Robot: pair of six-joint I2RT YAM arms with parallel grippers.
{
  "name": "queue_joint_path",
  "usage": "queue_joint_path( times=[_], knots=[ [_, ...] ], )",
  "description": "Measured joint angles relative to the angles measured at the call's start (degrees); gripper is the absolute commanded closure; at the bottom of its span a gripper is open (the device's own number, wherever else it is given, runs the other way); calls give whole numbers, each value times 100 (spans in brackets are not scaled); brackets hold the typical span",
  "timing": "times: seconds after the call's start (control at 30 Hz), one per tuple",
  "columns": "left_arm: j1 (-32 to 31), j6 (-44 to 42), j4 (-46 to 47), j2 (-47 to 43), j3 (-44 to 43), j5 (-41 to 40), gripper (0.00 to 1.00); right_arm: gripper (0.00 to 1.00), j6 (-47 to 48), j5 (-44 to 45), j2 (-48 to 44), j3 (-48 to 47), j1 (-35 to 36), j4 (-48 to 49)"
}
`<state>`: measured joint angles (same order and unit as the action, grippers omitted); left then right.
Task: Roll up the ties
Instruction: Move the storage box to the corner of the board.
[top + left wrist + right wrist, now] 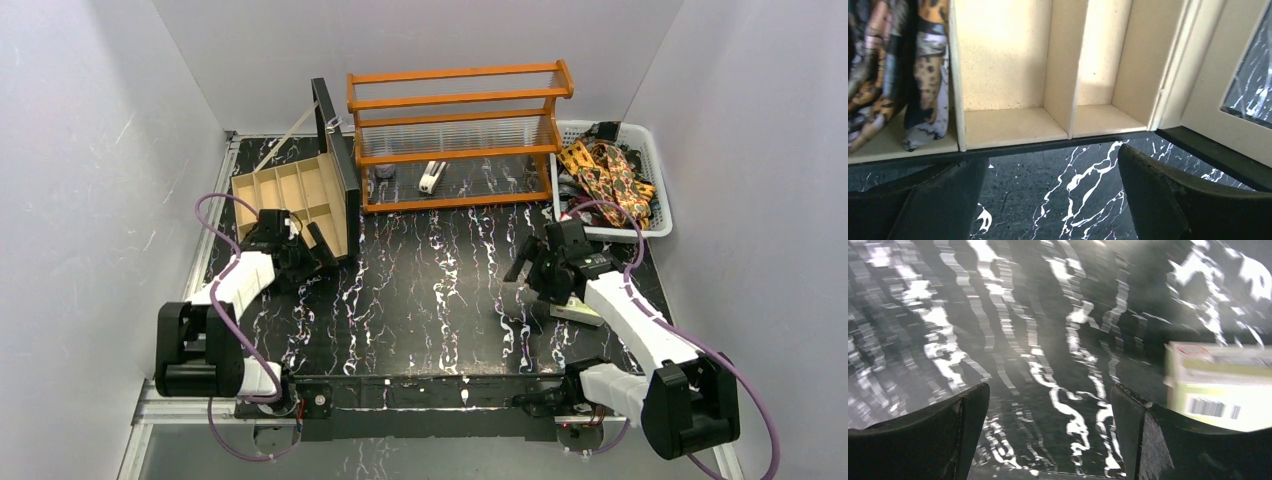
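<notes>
No tie is held: the left fingers (1188, 200) are spread wide before the compartmented box (1013, 125) at the tabletop's far left, the right fingers (913, 440) wide above the tabletop (1058, 340). Ties (600, 170) are heaped in the white basket (650, 230) at the far-right corner; one is judged due for fetching.

**Table layout, from the arms' side**

A divided box (290, 190) sits at the rear left of the table (430, 300), its lid (335, 165) upright along its right side. A rack (455, 135) stands just right of the lid at rear centre. A basket (655, 175) lies right of the rack, with ties (605, 175) heaped in it. In the left wrist view, more fabric (893, 75) lies in the compartment at the left. The left gripper (312, 240) is just before the box. The right gripper (528, 262) is before the basket, with a small carton (572, 311) on the table near it.
</notes>
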<state>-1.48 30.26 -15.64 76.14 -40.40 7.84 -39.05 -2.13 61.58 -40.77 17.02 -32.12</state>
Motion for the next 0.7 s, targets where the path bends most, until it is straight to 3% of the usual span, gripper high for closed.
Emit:
queue_joint_path(
  times=[0.17,0.43,0.7],
  knots=[
    [24,-26,127,575,-181,-61,2,1,-396,881,271,472,-201,-271],
    [85,-153,459,1110,-601,-57,2,1,-258,1840,476,463,-1370,17],
    [256,-214,505,1196,-743,-9,2,4,525,1453,214,-527,-1506,-267]
  ],
)
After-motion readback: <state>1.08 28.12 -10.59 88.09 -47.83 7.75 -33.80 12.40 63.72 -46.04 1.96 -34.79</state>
